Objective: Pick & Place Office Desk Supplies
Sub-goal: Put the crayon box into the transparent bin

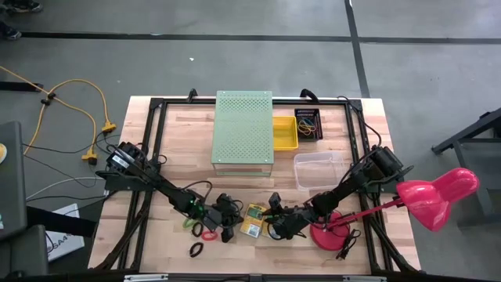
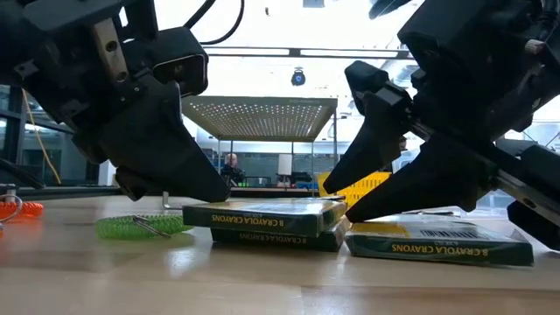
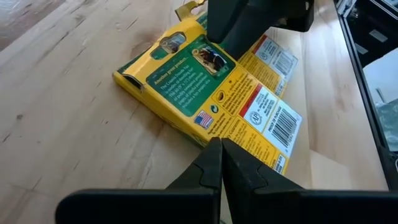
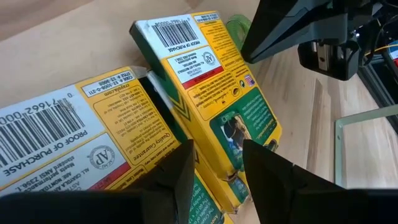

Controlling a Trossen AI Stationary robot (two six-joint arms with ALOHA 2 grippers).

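Observation:
Three flat yellow-and-green crayon boxes (image 1: 253, 220) lie near the table's near edge. Two are stacked askew (image 2: 267, 214) and a third (image 2: 437, 243) lies to their right. My left gripper (image 1: 227, 216) is shut, low at the stack's left side (image 3: 219, 149). My right gripper (image 1: 275, 224) is open, slanting down from the right, its fingers either side of the upper box's end (image 4: 233, 177). A green elastic band (image 2: 140, 227), a red one (image 1: 208, 233) and two black ones (image 1: 196, 250) lie on the wood left of the boxes. My left gripper points its shut fingertips (image 3: 214, 155) at the long edge of the barcode-side box (image 3: 249, 134), slanting down from the table's left. I cannot tell whether they touch it. My right gripper has a fingertip (image 2: 352, 210) down at the right end of the upper box (image 2: 337, 210), coming slantwise from the right. I cannot tell whether it touches. The boxes lie flat on the table.
The large pale-green perforated box (image 1: 243, 129) stands at mid-table toward the far edge. Right of it are a yellow tray (image 1: 284, 132), a black tray with bands (image 1: 308, 124) and a clear container (image 1: 317, 169). The pink lamp (image 1: 435, 196) has its base (image 1: 325, 236) beside my right arm.

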